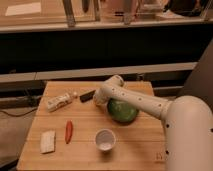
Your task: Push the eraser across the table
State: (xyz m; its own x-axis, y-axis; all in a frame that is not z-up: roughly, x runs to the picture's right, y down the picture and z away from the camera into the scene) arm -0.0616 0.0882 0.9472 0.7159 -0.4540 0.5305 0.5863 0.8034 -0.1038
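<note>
Stretching in from the right edge of the table, my smooth white arm crosses above the green bowl and ends with my claw low over the boards near the middle of the far edge. Whether the claw is open or closed cannot be told from here. The eraser, a small dark oblong block with flat faces, lies flat just beside the claw on its left, towards the far left corner; contact between the two cannot be made out. Its long axis runs roughly along the far edge, with the right end tipped slightly towards that edge and pointing at the claw. The tabletop is light wood, laid in planks with visible seams. A whitish crinkled packet, tube-like, lies left of the eraser near the left edge. A slim red chilli and a pale flat rectangular block sit towards the near left corner, and a round white cup stands upright near the near edge, in front of the glossy bowl.
</note>
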